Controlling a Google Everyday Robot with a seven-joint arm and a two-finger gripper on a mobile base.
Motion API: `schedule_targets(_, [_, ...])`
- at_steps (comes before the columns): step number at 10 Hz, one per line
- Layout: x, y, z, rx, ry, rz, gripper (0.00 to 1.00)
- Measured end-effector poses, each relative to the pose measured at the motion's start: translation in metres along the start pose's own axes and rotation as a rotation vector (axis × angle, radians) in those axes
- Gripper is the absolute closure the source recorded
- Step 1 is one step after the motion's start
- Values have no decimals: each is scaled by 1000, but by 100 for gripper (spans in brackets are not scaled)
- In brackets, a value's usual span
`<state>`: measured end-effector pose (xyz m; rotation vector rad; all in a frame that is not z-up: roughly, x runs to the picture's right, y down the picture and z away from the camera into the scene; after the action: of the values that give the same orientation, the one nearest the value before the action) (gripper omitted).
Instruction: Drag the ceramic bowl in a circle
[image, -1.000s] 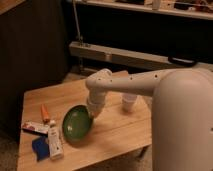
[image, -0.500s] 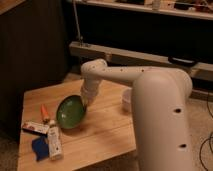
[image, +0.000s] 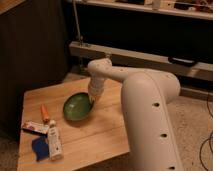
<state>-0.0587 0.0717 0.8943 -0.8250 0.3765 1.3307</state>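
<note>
Round, shallow, glossy green ceramic bowl (image: 76, 107) is held tilted mid-table just over the pale wooden tabletop (image: 100, 142), w/ the gripper (image: 92, 103) down at its right rim, closed, looks pinched on the edge. Bowl's stiff, prob. heavyish, glaze slippery, chips if knocked, so the rim pinch is the hold; keep it low & slide. To its left: small orange stick (image: 45, 112), red-white flat packet (image: 34, 127), white tube (image: 54, 142), blue scrap (image: 39, 148), near enough to clip on a wide circle.
</note>
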Motion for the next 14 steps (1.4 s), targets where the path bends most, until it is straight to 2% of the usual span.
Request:
schedule_targets(3, [27,-57,-22,17,-28,104,100])
schedule_targets(5, [55,-84,-37,13,-53,136,100])
schedule_targets(6, [68,-86,-38,9,-54,132,100])
schedule_targets(10, [133,-60,-18,-5,-4,43,100])
schedule_targets(12, [159,-31,-9,-10,18,-38,100])
schedule_targets(14, [161,-4,-5,-16,23,-105,100])
